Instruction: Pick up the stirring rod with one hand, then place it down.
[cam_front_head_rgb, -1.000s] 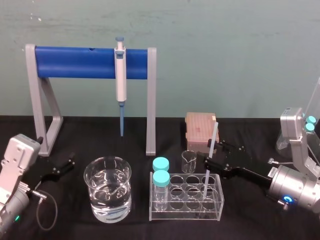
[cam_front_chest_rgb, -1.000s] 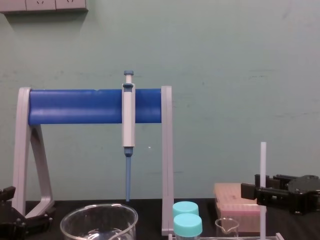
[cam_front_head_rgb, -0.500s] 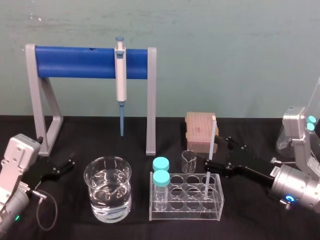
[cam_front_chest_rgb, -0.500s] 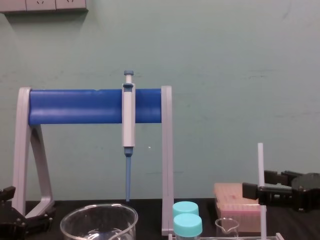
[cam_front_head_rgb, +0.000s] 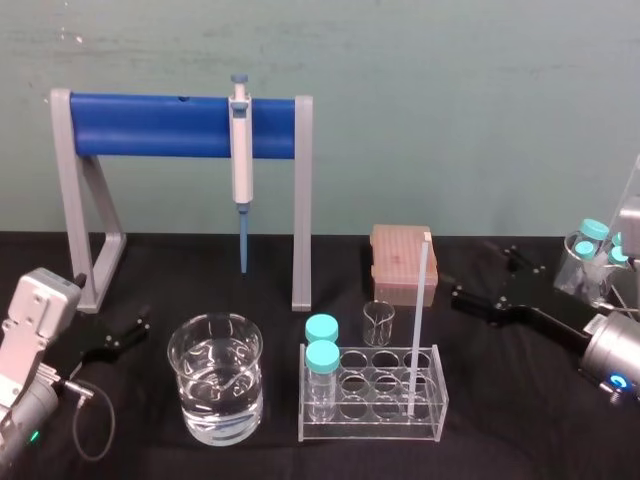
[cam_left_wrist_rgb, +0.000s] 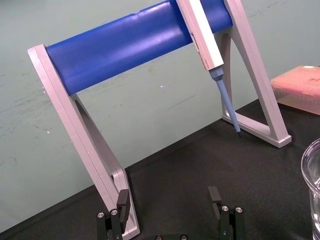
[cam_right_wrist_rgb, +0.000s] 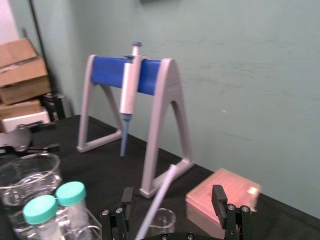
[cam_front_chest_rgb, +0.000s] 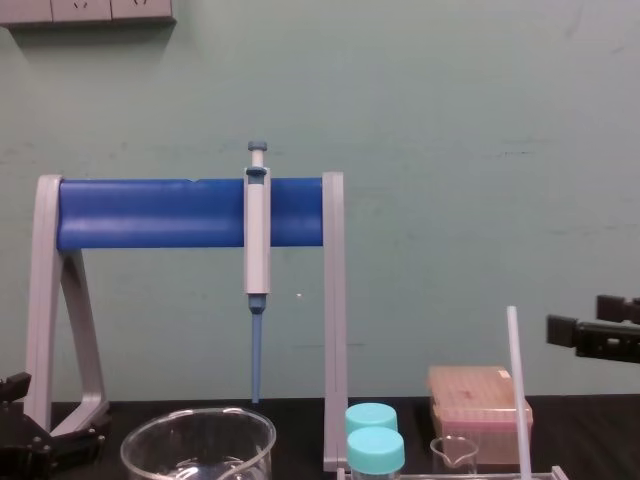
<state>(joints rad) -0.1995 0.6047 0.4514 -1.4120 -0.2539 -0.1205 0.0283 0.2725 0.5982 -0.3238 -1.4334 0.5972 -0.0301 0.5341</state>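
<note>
Head view: your right pincer (cam_front_head_rgb: 482, 272), jaws apart, has backed toward the surface's right edge, leaving the stirring rod (cam_front_head_rgb: 419, 320) standing in the rack (cam_front_head_rgb: 372, 432) by the front edge, so placing looks done; left pincer (cam_front_head_rgb: 115, 338) sits parted at the front-left corner.

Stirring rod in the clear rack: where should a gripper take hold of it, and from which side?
Pinch the stirring rod on its bare upper half, above the rack; it stands nearly upright, foot in a hole. Come from the robot's right: the open right gripper is there, capped vials crowd the rod's left, and the left gripper is parked far off.
</note>
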